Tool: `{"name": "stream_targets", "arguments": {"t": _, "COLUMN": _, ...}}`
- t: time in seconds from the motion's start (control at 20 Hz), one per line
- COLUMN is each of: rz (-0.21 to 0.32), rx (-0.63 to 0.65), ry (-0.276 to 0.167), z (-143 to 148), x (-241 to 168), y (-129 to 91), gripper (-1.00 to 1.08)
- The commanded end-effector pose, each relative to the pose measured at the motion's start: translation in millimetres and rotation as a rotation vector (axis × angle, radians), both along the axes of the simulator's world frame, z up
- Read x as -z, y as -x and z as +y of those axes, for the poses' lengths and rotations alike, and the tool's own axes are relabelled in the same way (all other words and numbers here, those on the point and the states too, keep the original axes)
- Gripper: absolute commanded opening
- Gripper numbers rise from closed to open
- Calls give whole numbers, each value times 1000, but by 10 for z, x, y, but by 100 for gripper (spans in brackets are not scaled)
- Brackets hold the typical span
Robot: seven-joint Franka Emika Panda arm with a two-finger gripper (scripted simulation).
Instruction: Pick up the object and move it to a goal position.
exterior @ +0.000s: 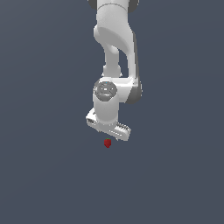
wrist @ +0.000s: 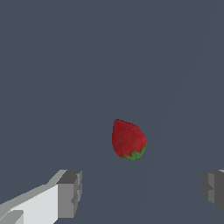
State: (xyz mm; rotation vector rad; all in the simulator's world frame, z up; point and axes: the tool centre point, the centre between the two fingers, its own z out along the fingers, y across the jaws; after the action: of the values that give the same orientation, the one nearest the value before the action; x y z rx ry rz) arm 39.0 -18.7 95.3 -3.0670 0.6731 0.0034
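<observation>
- The gripper's two grey fingertip pads [wrist: 70, 192] sit nearest the wrist camera, spread wide apart with nothing between them; the gripper [exterior: 108, 131] is plainly open and empty.
- The strawberry [wrist: 128, 140] lies on the flat dark grey floor [wrist: 52, 65], ahead of the gap between the fingers and not yet inside it.
- In the exterior view the strawberry [exterior: 107, 143] shows just below the gripper, close to it but apart, and is much smaller than the white hand above it.
- It is red with a small ring of green leaves at one end, lying on its side with its pointed tip away from the leaves.
- Judging by its size, it is likely very light, so weight should not trouble the grasp.
- Its rounded, tapering body looks liable to roll or squirt out if pinched near the tip, and a real berry would bruise; how stiff this simulated one is cannot be told.
- The best hold seems to be across the widest part of the body, just short of the leaves, with the pads meeting its two broad flanks.
- The fingers probably need to be centred over the berry and lowered close to the floor before closing.
- No goal marker appears in either view.
</observation>
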Motion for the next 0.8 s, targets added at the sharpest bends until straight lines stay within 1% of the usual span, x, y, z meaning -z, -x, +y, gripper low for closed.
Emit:
{"name": "stream_targets", "arguments": {"t": 0.0, "rz": -1, "rx": 45, "ry": 1, "z": -19, "x": 89, "y": -38, "gripper": 100}}
{"name": "stream_targets", "arguments": {"t": 0.3, "rz": -2, "rx": 103, "ry": 2, "z": -44, "x": 211, "y": -81, "gripper": 100}}
{"name": "stream_targets", "arguments": {"t": 0.6, "rz": -1, "rx": 105, "ry": 2, "z": -44, "x": 235, "y": -80, "gripper": 100}}
{"name": "stream_targets", "arguments": {"t": 0.75, "rz": -1, "rx": 105, "ry": 2, "z": -44, "x": 311, "y": -79, "gripper": 100}}
